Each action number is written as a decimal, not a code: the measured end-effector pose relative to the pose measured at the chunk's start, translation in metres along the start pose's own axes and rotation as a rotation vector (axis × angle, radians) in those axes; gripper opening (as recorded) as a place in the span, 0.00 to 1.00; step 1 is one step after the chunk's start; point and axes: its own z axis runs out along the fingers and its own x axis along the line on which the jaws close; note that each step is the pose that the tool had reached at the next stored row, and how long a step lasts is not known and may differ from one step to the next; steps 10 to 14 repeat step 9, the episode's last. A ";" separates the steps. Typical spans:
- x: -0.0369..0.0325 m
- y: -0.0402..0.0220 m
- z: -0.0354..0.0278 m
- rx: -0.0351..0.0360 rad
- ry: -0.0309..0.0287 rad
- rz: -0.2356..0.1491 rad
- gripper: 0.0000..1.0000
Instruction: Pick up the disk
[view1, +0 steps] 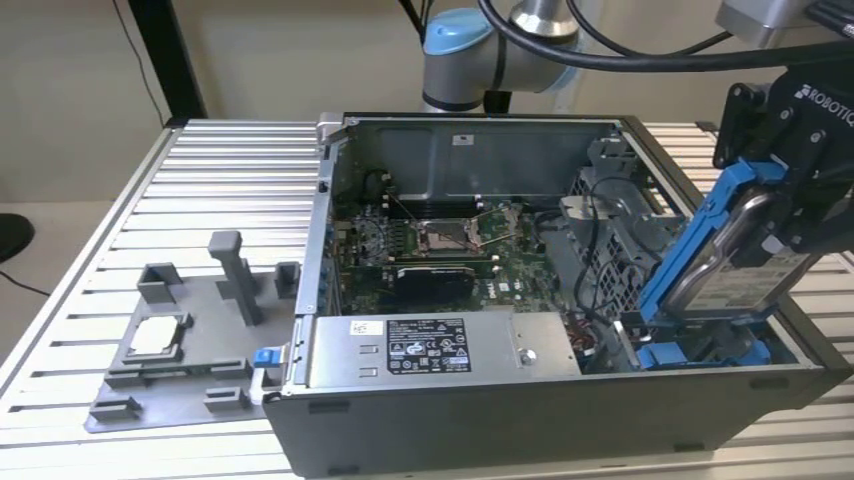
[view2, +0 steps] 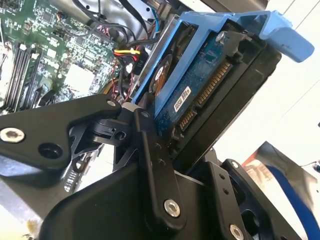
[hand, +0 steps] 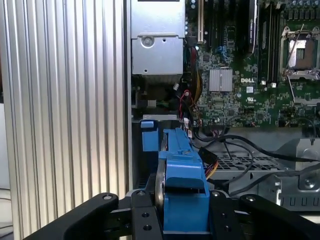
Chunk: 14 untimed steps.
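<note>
The disk (view1: 738, 262) is a silver-grey drive in a blue plastic carrier (view1: 683, 250). It stands on edge, tilted, over the right end of the open computer case (view1: 534, 400) in the exterior view. My gripper (view1: 787, 205) is shut on the disk from above, one black finger on each flat side. In the second wrist view the disk (view2: 200, 85) shows its circuit-board face and connector between my fingers (view2: 150, 145). In the first wrist view the carrier (hand: 182, 185) sits between the gripper (hand: 184, 216) pads. Its lower end hangs just above the blue bracket (view1: 707, 352) fixed in the case.
The case holds a motherboard (view1: 427, 245), a silver power supply (view1: 434, 345) and loose cables (hand: 240, 150) near the drive bay. A grey fixture tray (view1: 187, 340) with a small silver chip (view1: 150, 335) lies on the slatted aluminium table (view1: 214, 190) at the exterior view's left.
</note>
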 end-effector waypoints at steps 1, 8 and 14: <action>0.0000 0.0005 0.0002 0.0002 -0.0003 0.000 0.00; 0.0000 0.0014 0.0001 0.0013 0.0001 0.000 0.00; 0.0000 0.0014 0.0001 0.0014 0.0001 0.000 0.00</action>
